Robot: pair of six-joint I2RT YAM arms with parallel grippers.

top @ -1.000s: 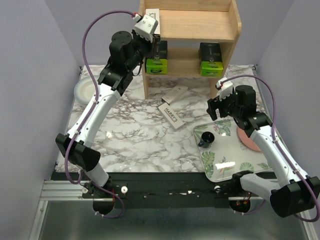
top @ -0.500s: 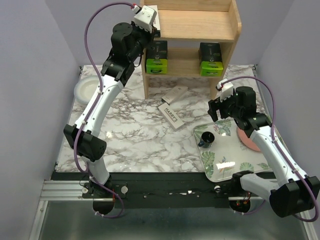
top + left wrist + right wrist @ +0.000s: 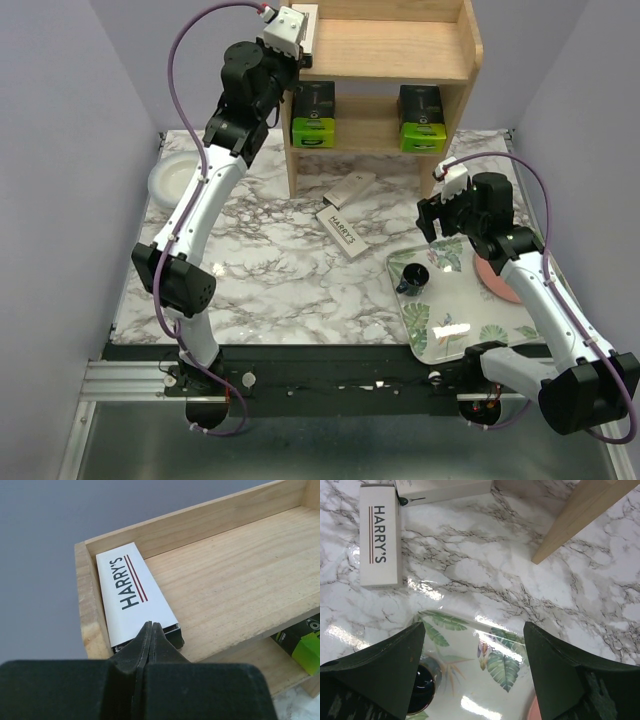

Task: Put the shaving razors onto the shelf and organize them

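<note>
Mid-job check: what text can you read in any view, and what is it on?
"HARRY'S": top-tier box, lying flat on the shelf.
"HARRY'S": near box on the marble table.
Other table box: no print readable.
Black-and-green packs on the lower tier: print too small to read.

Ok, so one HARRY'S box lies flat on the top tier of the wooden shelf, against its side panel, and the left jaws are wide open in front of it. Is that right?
Not quite: the left jaws are shut, as the left wrist view shows. The rest holds: the HARRY'S box lies flat on the top tier of the wooden shelf, against its side panel.
</note>
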